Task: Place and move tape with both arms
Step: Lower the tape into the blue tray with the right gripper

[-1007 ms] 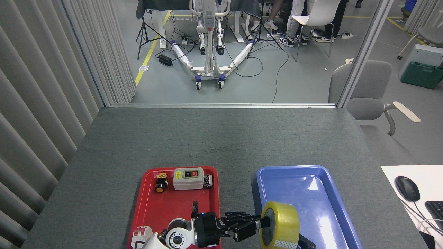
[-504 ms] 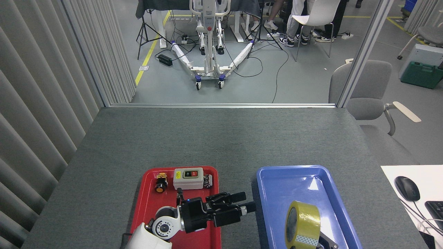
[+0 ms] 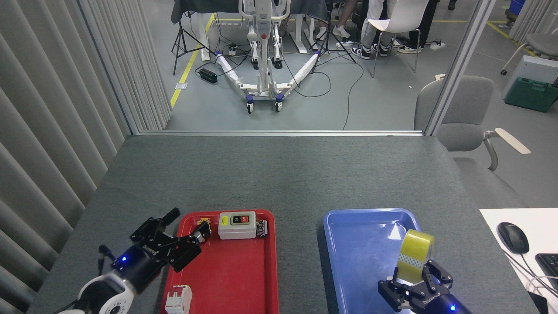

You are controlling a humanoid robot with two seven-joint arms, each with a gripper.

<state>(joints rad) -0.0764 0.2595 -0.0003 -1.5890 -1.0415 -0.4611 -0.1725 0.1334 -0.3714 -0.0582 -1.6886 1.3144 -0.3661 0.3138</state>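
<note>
While the tape (image 3: 415,256) was pinched between both arms over the gap between the two trays a second ago, it now rides on the right tool (image 3: 414,279) alone, standing on edge above the blue tray (image 3: 348,244), out toward that tray's 3 o'clock rim. The right tool's black fingers (image 3: 429,271) close on the lower part of the roll from either side, so it is gripping the tape; whether the roll touches the tray floor or hangs just above it cannot be told from this angle. The left tool (image 3: 185,237) has let go and swung away to 9 o'clock, its fingers spread wide and holding nothing, its tips over the upper-left corner of the red tray (image 3: 235,279) close to the small round button (image 3: 201,226) and well apart from the tape. The grey switch box (image 3: 236,225) and the white breaker (image 3: 178,298) lie untouched in the red tray. By my reading, the handover from left to right is finished, and what remains is setting the roll down in the blue tray and opening the fingers. Because the roll stands on edge, it may roll or tip once released, so a low, steady release looks wise. The grey worktop (image 3: 279,174) beyond the trays carries nothing else.
</note>
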